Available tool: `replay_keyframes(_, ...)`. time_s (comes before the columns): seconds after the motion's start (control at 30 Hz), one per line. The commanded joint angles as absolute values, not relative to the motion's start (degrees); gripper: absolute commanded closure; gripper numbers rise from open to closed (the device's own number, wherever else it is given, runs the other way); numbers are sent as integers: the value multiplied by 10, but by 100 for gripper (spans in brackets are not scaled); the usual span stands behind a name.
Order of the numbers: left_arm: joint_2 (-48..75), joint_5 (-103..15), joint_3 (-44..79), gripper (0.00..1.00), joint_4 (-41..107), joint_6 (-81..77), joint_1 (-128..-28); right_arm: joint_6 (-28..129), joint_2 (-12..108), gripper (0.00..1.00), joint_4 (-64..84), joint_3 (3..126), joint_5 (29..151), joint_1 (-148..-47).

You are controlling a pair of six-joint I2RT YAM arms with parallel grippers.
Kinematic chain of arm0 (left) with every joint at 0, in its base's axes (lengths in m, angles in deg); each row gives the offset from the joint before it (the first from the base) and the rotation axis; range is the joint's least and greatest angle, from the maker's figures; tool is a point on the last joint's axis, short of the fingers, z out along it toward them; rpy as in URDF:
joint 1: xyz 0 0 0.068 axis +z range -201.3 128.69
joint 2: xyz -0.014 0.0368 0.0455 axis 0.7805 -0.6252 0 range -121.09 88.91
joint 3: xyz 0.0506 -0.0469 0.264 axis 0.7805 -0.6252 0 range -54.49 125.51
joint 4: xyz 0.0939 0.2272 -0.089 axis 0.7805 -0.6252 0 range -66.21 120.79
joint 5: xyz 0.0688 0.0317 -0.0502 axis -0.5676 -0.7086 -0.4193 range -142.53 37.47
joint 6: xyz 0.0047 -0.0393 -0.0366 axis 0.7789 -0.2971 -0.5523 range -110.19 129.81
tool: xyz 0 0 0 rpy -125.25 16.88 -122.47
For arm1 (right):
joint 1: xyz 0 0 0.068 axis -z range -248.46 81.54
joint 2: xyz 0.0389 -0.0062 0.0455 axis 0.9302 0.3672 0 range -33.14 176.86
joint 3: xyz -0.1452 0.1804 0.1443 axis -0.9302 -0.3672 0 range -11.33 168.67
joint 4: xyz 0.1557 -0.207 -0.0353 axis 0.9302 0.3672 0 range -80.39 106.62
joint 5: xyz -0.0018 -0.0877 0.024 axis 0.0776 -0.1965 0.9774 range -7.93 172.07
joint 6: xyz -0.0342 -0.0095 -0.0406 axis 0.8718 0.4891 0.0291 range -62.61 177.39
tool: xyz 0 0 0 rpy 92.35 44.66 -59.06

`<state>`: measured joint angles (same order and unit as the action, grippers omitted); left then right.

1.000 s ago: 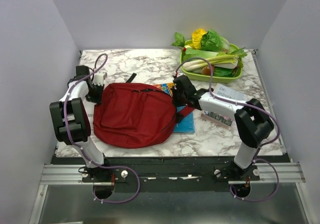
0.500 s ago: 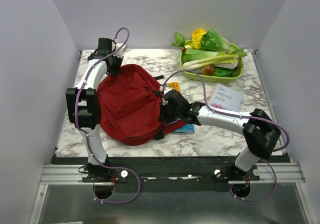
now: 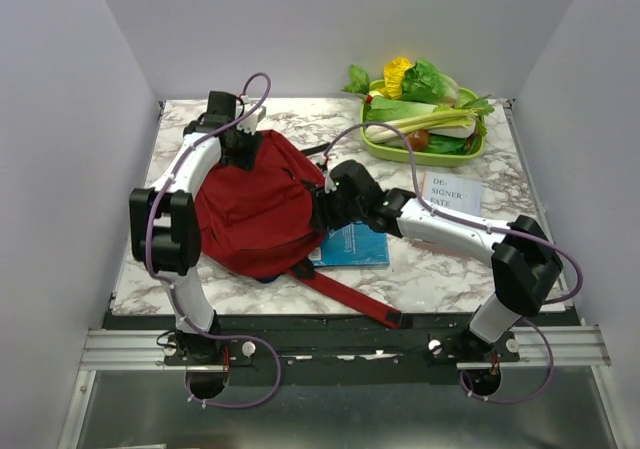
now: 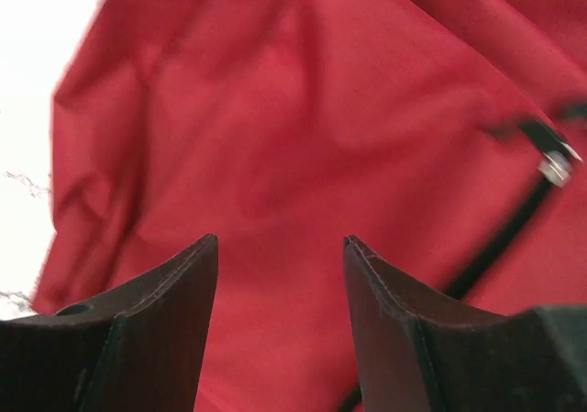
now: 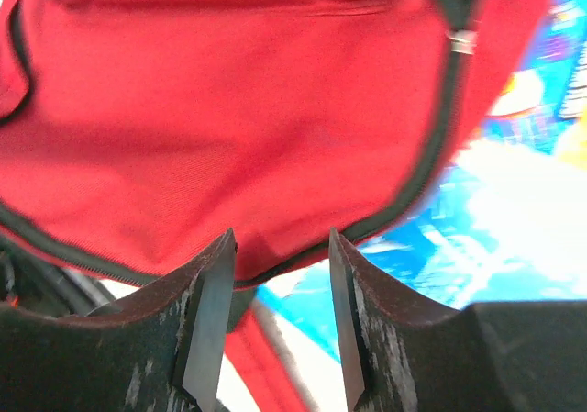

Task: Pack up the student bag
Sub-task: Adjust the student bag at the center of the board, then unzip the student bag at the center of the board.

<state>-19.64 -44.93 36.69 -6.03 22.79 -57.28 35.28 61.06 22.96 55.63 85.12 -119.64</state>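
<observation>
Marbled table (image 3: 440,279) carries the student bag (image 3: 255,209), slumped left of centre. Left gripper (image 4: 280,242) and right gripper (image 5: 280,238) both gape, empty (fabric just ahead); best pinch the zip edge (image 5: 445,91) squarely.

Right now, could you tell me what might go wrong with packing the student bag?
The strap of the student bag trails across the table and could snag the right arm. Both jaws stand open over loose fabric; closing may catch only a fold. The blue book beside the bag may get shoved.
</observation>
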Motion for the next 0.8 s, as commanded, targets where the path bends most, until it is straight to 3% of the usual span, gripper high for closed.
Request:
replay_keyframes(0.0, -84, -392, 289, 34, -64, 233, -575, 397, 635, 46, 235, 605, 824, -1133)
replay_keyframes(0.3, 22, -326, 149, 34, -106, 257, -647, 421, 718, 47, 252, 676, 786, -1115)
replay_keyframes(0.57, 18, -329, 115, 34, -95, 274, -760, 412, 781, 48, 247, 696, 793, -1107)
replay_keyframes(0.67, 14, -359, 105, 38, -89, 284, -779, 405, 792, 53, 246, 693, 795, -1105)
replay_keyframes(0.77, 8, -425, 85, 52, -73, 284, -779, 395, 784, 67, 235, 663, 808, -1104)
